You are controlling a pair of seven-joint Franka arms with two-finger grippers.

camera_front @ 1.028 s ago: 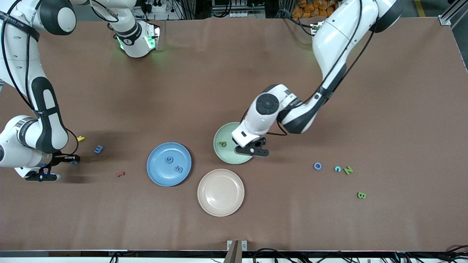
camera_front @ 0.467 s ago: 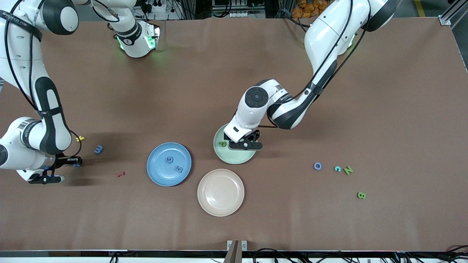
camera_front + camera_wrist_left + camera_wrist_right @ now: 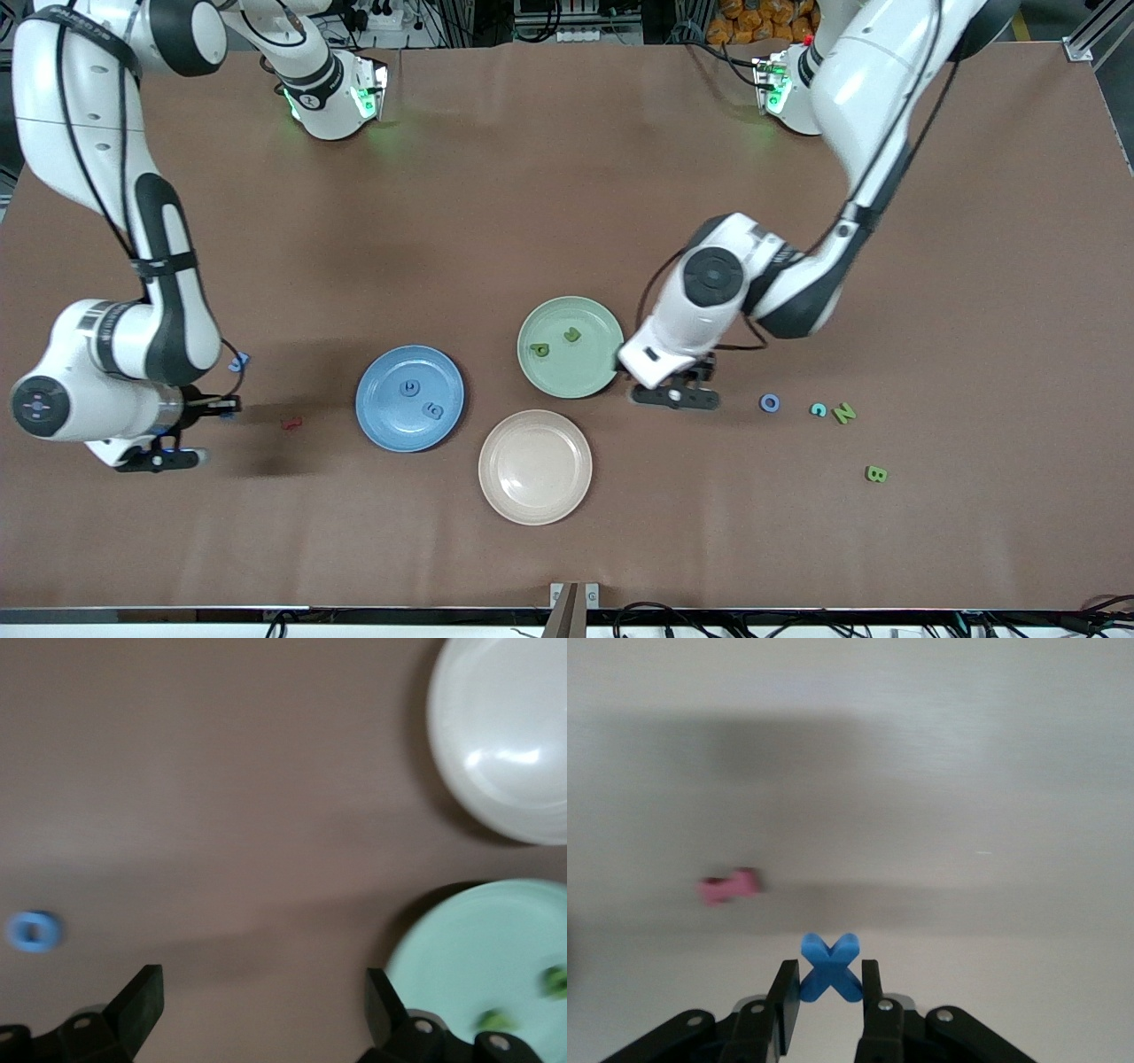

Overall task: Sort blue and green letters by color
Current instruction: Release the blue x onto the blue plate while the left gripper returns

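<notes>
Three plates are grouped mid-table. Nearest the front camera the beige plate [image 3: 535, 509] is seen, nothing in it. Green B [image 3: 875, 474] is found well apart from it, at 3 o'clock, toward the left arm's end.

Next row out:
- Red letter [image 3: 291, 424] is lying on bare table at 9 o'clock of the blue plate [image 3: 376, 425].
- Two blue letters [image 3: 410, 387] [image 3: 432, 410] are lying in that plate, close together but apart.
- Green N [image 3: 844, 413], teal C [image 3: 818, 409] and blue O [image 3: 770, 403] are lined up flat on the table; N and C are just beside each other, O a little apart at their 9 o'clock.

Left gripper [image 3: 675, 396] is held over bare table between O and the green plate [image 3: 594, 381], at the plate's 4 o'clock. Jaws are spread wide, nothing between them.

Right gripper [image 3: 830, 992] is held over bare table at 9 o'clock of the red letter. Jaws are narrow, clamped on a blue X [image 3: 829, 967], which is carried clear of the table.

Two green letters [image 3: 539, 350] [image 3: 572, 335] are lying apart in the green plate.

One more blue letter [image 3: 237, 361] is partly hidden by the right arm, at 12 o'clock of its gripper; shape can't be read.
</notes>
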